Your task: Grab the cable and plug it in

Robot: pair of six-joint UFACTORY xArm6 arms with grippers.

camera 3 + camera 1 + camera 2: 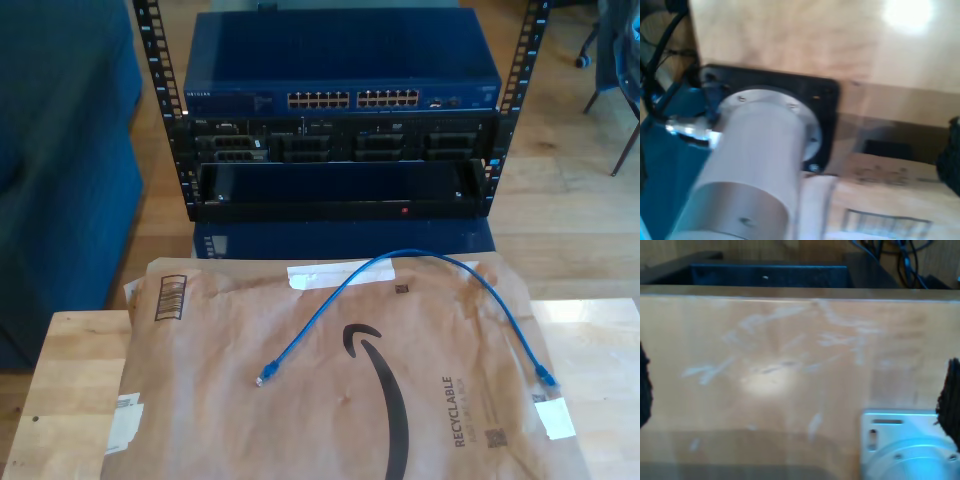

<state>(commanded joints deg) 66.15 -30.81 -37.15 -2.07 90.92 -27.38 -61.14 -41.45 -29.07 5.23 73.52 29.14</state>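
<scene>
Jaw positions on my first gripper and my second gripper both wide open. One thin bright-blue cable [420,262], arched untouched across brown paper mailer [330,400] printed "RECYCLABLE" on pale wooden table [70,350], two plugs resting apart. Beyond table edge, one dark-blue network switch [340,60] atop black rack [340,160].

Looks like an IT/network lab or office corner: black open metal equipment rack [340,150] w/ a dark-blue multi-port network switch [340,75] on top. In front, a light wooden desk [70,370] covered by flattened brown shipping cardboard [330,400]; wood floor, chair legs [610,90] at the exterior view's right.
</scene>
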